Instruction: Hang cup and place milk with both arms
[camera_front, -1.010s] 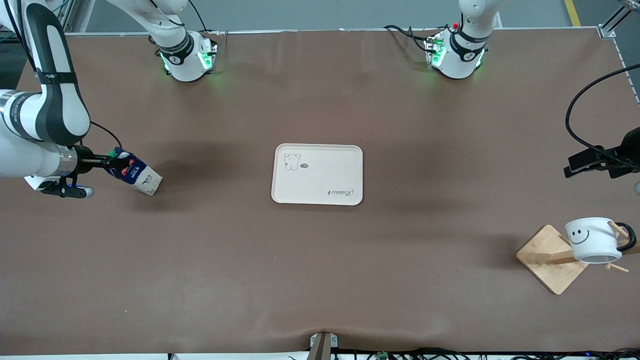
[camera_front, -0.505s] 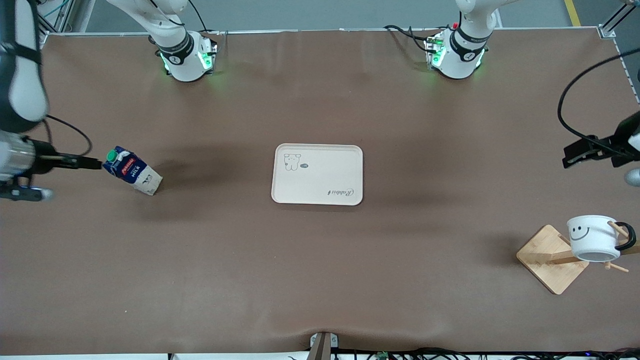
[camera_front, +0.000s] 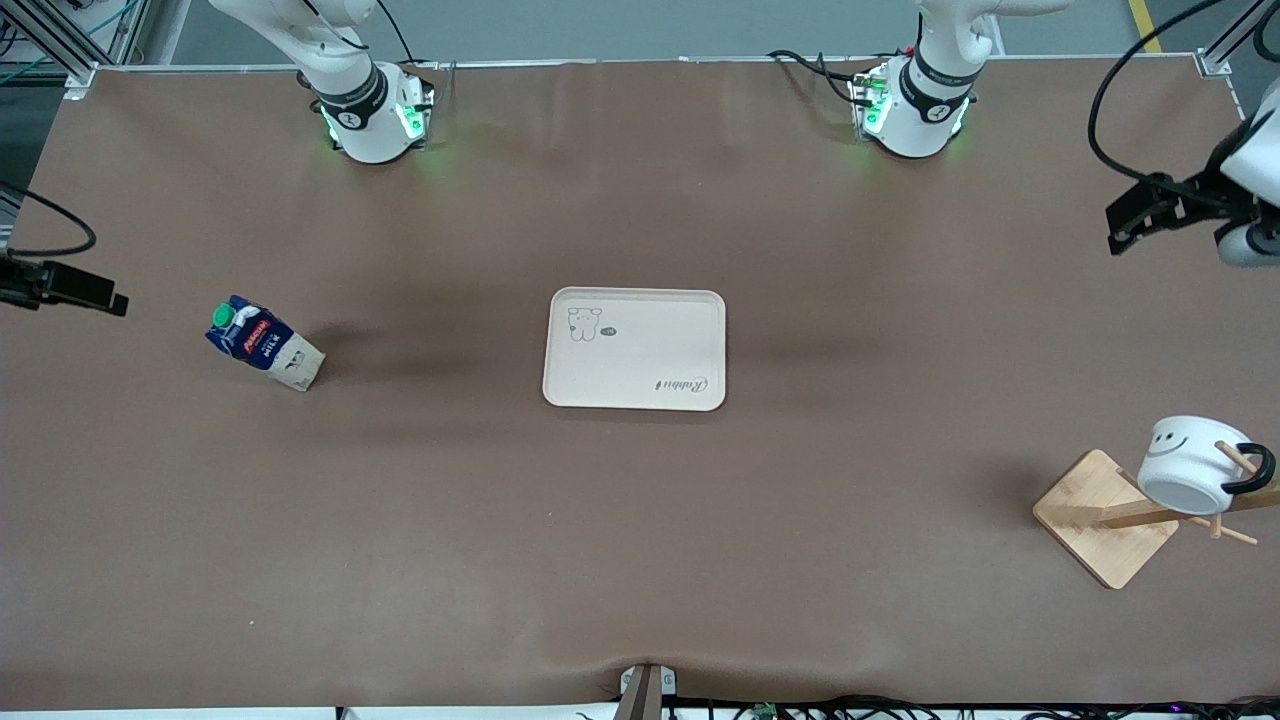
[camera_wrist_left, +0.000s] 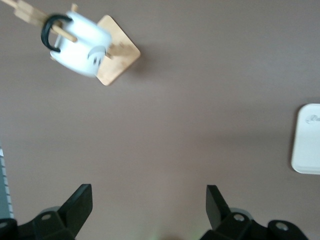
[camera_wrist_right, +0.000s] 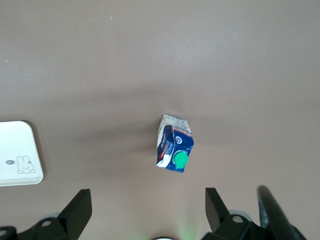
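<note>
The milk (camera_front: 265, 345), a dark-blue carton with a green cap, stands free on the brown table toward the right arm's end; it also shows in the right wrist view (camera_wrist_right: 175, 145). The cup (camera_front: 1190, 470), white with a smiley, hangs tilted by its black handle on a peg of the wooden rack (camera_front: 1100, 515) toward the left arm's end; it shows too in the left wrist view (camera_wrist_left: 80, 45). My right gripper (camera_front: 100, 297) (camera_wrist_right: 148, 195) is open and empty, up in the air beside the milk. My left gripper (camera_front: 1130, 215) (camera_wrist_left: 149, 192) is open and empty, well clear of the cup.
A white tray (camera_front: 635, 400) with a rabbit drawing lies at the table's middle, and shows at the edge of both wrist views (camera_wrist_left: 307, 140) (camera_wrist_right: 17, 152). The rack's square wooden base (camera_wrist_left: 120, 60) sits near the table's edge at the left arm's end.
My right gripper rose away from the milk and drew back toward the table's end. My left gripper rose away from the rack. The cup tipped further on its peg.
</note>
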